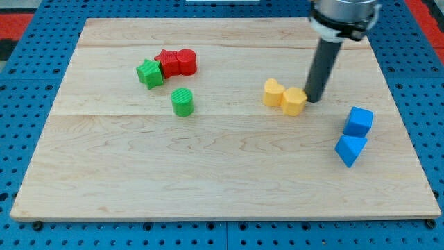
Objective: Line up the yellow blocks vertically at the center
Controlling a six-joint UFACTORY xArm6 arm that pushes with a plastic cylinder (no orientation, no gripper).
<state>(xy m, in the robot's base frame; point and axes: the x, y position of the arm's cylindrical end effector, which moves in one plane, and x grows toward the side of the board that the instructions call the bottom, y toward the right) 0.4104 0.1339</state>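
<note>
My tip [313,99] rests on the desk [208,173] right of centre in the frame, touching or just beside the right side of the yellow hexagon [294,101]. The rod rises from there to the arm's mount at the upper right edge of the frame. There are no fingers on this arm, only the plain rod, so nothing is clamped.

The two yellow blocks sit side by side, right of centre. The yellow heart [273,92] lies at the left and slightly higher in the frame, touching the yellow hexagon at its lower right. They form a short row that runs left to right, not up and down.

In the upper left of the frame, the green star [150,73] touches the left side of the red star [167,63], and the red block [186,62] touches that star's right side. The green cylinder [182,102] stands alone just below this group.

At the right of the frame, the blue cube [359,121] sits above the blue wedge [350,150], the two touching or nearly so, well apart from my tip.
</note>
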